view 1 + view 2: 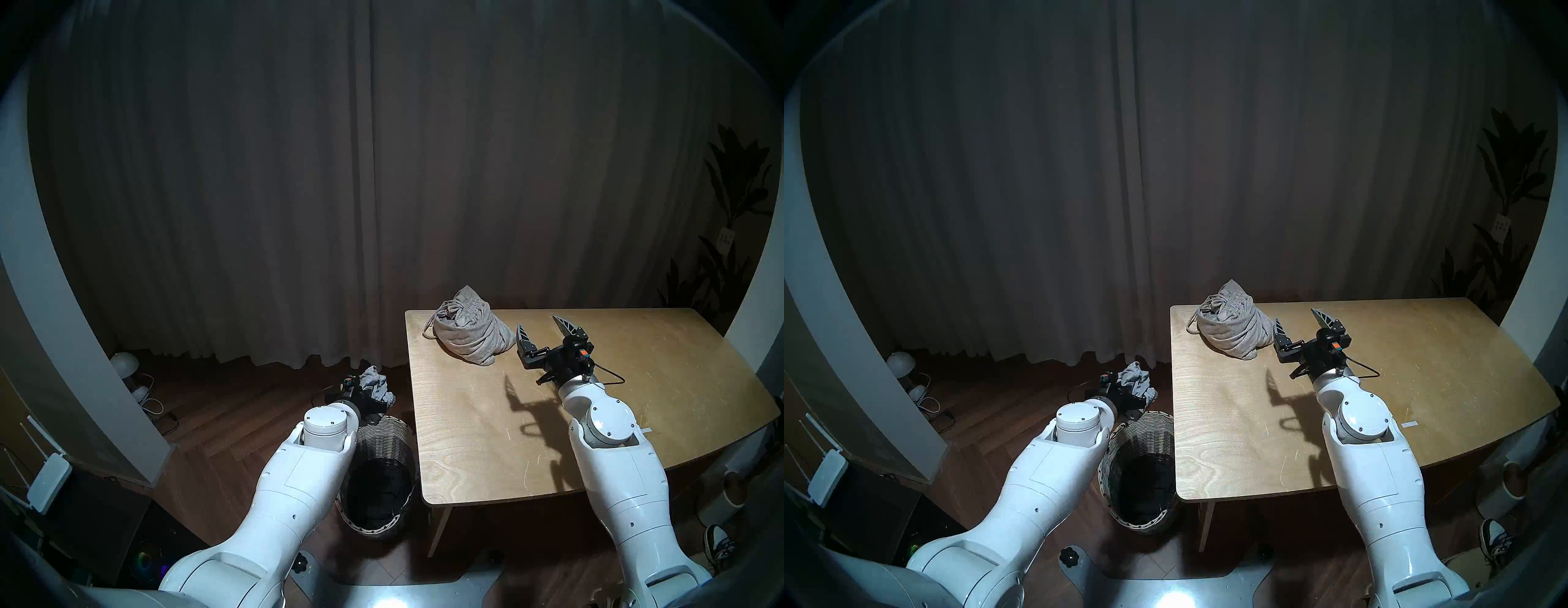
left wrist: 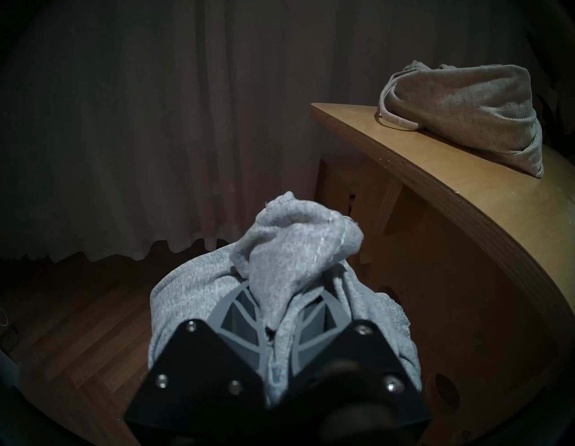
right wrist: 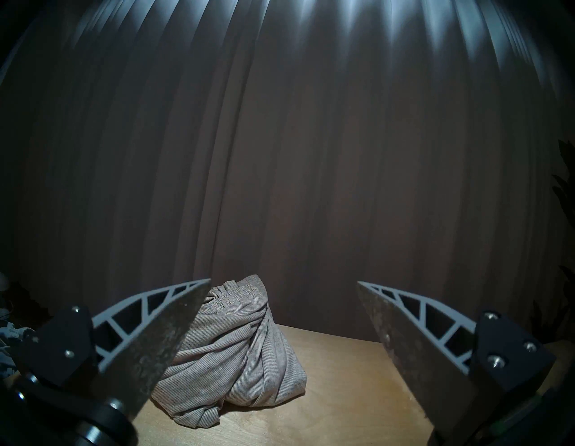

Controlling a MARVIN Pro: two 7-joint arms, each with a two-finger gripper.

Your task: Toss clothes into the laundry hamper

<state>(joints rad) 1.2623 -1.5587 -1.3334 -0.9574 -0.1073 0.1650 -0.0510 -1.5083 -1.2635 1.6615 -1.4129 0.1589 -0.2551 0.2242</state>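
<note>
My left gripper (image 1: 373, 392) is shut on the small heather-grey garment (image 1: 375, 380), held over the floor just beyond the far rim of the wicker hamper (image 1: 384, 429). In the left wrist view the garment (image 2: 292, 249) bunches over and between the grey fingers (image 2: 236, 314). The hamper's inside is dark, with what looks like black cloth (image 1: 377, 488) lying in it. The beige-grey ribbed garment (image 1: 466, 335) with a drawstring lies bunched at the table's far left corner. My right gripper (image 1: 538, 322) is open and empty just right of it, above the table; in the right wrist view the garment (image 3: 230, 348) lies beside the left finger.
The wooden table (image 1: 615, 403) stands right of the hamper, its left edge close to the rim. A curtain (image 1: 382, 170) hangs behind. A lamp and cables (image 1: 127, 369) lie on the floor at left, and a white wall panel (image 1: 63, 339) is nearer. A plant (image 1: 729, 212) stands at far right.
</note>
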